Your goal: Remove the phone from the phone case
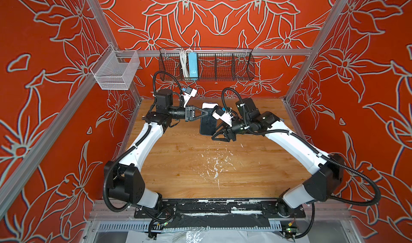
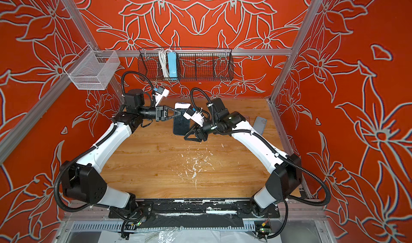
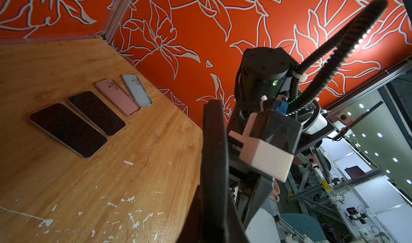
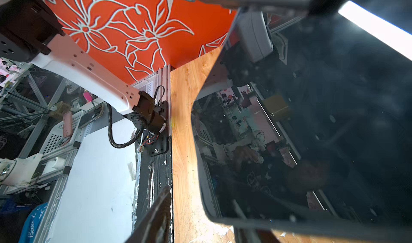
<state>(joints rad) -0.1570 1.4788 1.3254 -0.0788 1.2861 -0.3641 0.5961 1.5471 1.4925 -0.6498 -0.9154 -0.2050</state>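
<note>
A dark-screened phone [image 1: 208, 122] [image 2: 181, 124] in a grey phone case [image 4: 267, 222] hangs tilted above the back of the wooden table. My left gripper [image 1: 208, 113] [image 2: 178, 113] is shut on its left long edge. In the left wrist view the phone [image 3: 214, 141] shows edge-on between the jaws of the left gripper [image 3: 214, 213]. My right gripper [image 1: 215, 137] [image 2: 189, 137] sits at the phone's near right corner. In the right wrist view that corner lies between the jaws of the right gripper [image 4: 200, 228]. Wood still shows between one finger [image 4: 156, 217] and the case rim.
Two bare phones [image 3: 66, 130] [image 3: 97, 112], a pink case [image 3: 118, 97] and a light blue case [image 3: 137, 90] [image 2: 259, 124] lie in a row at the table's right side. A black wire basket [image 1: 223, 79] and a white mesh basket [image 1: 111, 74] hang on the frame behind.
</note>
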